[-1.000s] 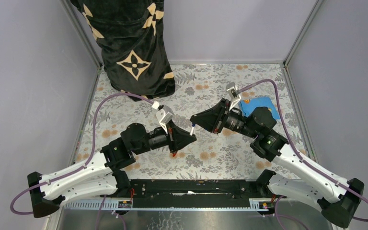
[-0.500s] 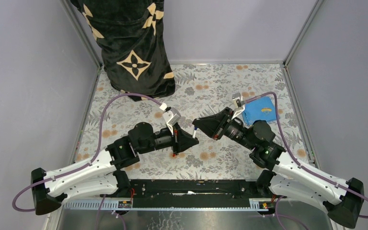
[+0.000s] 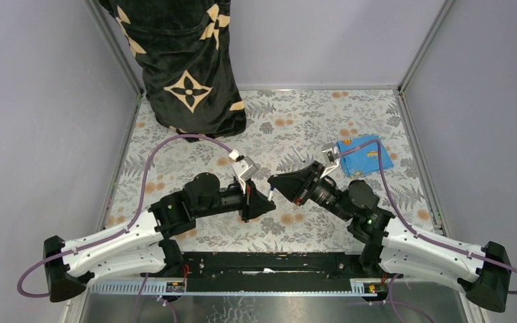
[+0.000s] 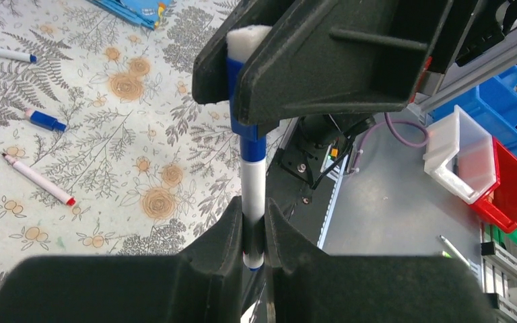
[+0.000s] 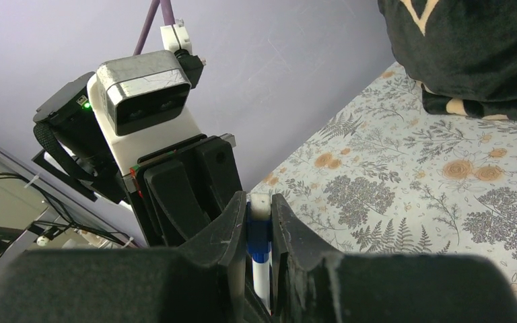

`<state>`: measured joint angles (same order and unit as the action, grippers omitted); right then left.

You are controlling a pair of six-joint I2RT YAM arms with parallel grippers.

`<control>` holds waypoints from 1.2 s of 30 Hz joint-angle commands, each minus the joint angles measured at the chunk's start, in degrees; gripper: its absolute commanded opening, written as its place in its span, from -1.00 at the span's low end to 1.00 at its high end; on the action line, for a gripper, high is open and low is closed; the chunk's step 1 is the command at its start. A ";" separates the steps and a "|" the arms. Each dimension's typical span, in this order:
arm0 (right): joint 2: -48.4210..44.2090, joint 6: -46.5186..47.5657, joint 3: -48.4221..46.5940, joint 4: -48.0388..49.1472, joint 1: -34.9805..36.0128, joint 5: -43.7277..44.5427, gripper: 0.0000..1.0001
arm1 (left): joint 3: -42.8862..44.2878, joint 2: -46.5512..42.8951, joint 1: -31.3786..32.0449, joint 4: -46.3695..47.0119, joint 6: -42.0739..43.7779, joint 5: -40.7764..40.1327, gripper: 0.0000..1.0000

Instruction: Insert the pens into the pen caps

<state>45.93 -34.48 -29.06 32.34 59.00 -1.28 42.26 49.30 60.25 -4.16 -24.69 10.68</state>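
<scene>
Across the flowered table [image 3: 289, 114], both arms have dropped lower and swung toward the bottom of the overhead view in the last second. The left arm [image 3: 128, 235] and right arm [image 3: 417, 245] now meet nose to nose just below the centre of the frame. A moment ago they stood just as close but higher up.

The right arm has also uncovered more of the blue cloth [image 3: 363, 155] at the upper right, which its purple cable still crosses. The black patterned robe [image 3: 182, 60] at the upper left hasn't stirred.

In the left wrist view, the left claw [image 4: 254, 215] is at the bottom centre, pressed onto the white barrel of a pen [image 4: 254, 185] that stands straight up. In the right wrist view, the right claw [image 5: 259, 215] pinches a blue cap [image 5: 258, 242] at the lower centre. The cap sits in line with the pen and over its tip, with no gap that I can make out.

To my eye the join is what matters. This pen looks to be entering its cap or already in it, though I can't tell whether it's pushed fully home.

On the table at the left of the left wrist view, another blue-tipped pen [image 4: 3, 52], a red-tipped pen [image 4: 37, 178] and a loose blue cap [image 4: 47, 121] wait their turn.
</scene>
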 commanded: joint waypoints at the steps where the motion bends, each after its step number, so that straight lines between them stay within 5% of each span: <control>1: 4.08 -0.23 7.25 -22.78 7.83 -12.43 -1.00 | 7.80 -3.53 -3.33 31.72 0.50 -7.79 -1.00; 13: 6.18 -2.69 10.45 -20.30 16.49 -6.83 -1.00 | 8.38 -5.10 -6.06 31.67 -1.00 -6.09 -1.00; 24: 1.88 9.63 -9.97 -27.28 16.50 0.79 -1.00 | 10.63 -4.25 -6.11 26.41 -0.15 7.65 -1.00; 36: 0.52 18.12 -16.83 -25.68 16.50 -2.94 -1.00 | 15.45 -2.43 -6.09 20.91 3.22 15.40 -1.00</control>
<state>45.32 -19.14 -47.31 21.37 72.44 6.81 51.40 47.35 56.45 -1.23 -22.94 29.45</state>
